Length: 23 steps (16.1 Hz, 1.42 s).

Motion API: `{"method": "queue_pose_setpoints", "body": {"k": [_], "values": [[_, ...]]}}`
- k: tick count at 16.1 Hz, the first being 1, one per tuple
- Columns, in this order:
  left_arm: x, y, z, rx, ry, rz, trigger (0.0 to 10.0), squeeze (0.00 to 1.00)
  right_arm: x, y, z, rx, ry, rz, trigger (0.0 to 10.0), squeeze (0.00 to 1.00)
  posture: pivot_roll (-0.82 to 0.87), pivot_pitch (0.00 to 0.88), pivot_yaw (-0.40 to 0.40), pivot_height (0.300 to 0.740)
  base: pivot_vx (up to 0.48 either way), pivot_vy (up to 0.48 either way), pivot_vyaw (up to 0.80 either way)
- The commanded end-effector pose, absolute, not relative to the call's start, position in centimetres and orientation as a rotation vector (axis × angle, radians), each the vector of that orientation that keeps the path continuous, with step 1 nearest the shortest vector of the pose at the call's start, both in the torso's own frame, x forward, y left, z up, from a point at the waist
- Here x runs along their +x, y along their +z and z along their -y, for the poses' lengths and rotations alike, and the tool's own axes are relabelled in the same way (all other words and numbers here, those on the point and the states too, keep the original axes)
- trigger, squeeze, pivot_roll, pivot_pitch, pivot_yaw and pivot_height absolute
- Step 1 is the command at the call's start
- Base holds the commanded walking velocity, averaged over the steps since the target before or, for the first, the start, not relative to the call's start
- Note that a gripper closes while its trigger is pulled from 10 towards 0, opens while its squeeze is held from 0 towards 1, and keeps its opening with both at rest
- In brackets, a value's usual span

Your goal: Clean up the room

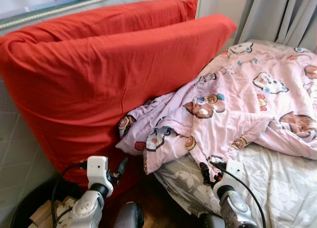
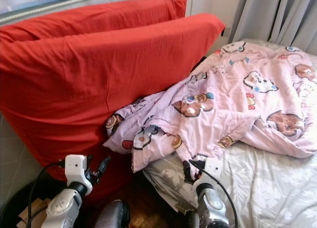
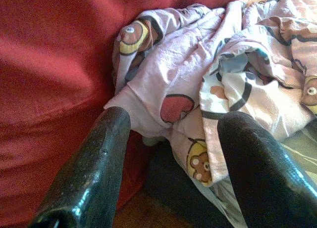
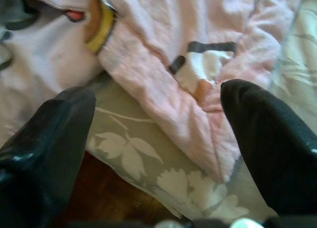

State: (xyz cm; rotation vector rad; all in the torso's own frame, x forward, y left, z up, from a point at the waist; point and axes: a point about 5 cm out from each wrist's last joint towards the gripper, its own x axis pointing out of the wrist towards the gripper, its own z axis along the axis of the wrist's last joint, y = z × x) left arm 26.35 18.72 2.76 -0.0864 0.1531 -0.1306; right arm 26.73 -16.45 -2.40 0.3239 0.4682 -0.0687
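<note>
A pink cartoon-print quilt (image 1: 233, 104) lies crumpled across the bed, and its near corner (image 3: 163, 99) hangs over the bed's edge against the red cushions. Two big red cushions (image 1: 99, 74) lean upright beside the bed. My left gripper (image 1: 120, 168) is open, low in front of the cushions, with its fingers (image 3: 99, 159) pointing at the hanging quilt corner. My right gripper (image 1: 205, 173) is open just short of the quilt's front edge (image 4: 163, 89), above the grey floral sheet (image 4: 129, 149). Neither gripper holds anything.
The bed's grey floral sheet (image 1: 277, 183) runs to the right. Grey curtains (image 1: 282, 15) hang behind it. A dark round bin (image 1: 25, 208) holding light cardboard pieces sits at the lower left. Brown wooden floor (image 1: 156, 203) shows between the cushions and the bed.
</note>
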Motion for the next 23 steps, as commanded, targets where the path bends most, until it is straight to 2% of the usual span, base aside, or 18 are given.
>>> {"method": "queue_pose_setpoints", "body": {"k": [1,4,10,11,12,23], "values": [[26.6,3.5,-19.1,-0.077,-0.129,-0.131,10.0,0.0,26.6,-2.7,16.5,0.317,-0.08,-0.499,10.0,1.0,0.2,0.093,0.015,0.614,0.0,0.0,0.0],[27.6,4.6,-18.8,-0.086,-0.135,-0.099,10.0,0.0,26.8,-2.6,16.9,0.274,-0.085,-0.51,10.0,1.0,0.21,0.145,0.008,0.614,0.0,0.0,0.0],[26.1,4.8,-18.0,-0.114,-0.13,-0.097,10.0,0.0,27.7,-1.5,17.6,0.181,-0.044,-0.453,10.0,1.0,0.22,0.242,0.002,0.614,0.0,0.0,0.0],[25.7,4.7,-18.1,-0.115,-0.126,-0.102,10.0,0.0,27.8,-1.4,17.6,0.188,-0.043,-0.448,10.0,0.11,0.23,0.255,-0.001,0.614,0.0,0.0,0.0],[25.1,4.5,-18.2,-0.115,-0.118,-0.111,10.0,0.0,28.2,-1.1,17.6,0.195,-0.039,-0.439,10.0,0.0,0.23,0.267,-0.003,0.614,0.0,0.0,0.0],[22.5,5.3,-18.4,-0.114,-0.101,-0.145,10.0,0.0,29.7,0.1,17.9,0.189,-0.074,-0.429,10.0,0.0,0.26,0.353,0.008,0.614,0.0,0.0,0.0]]}}
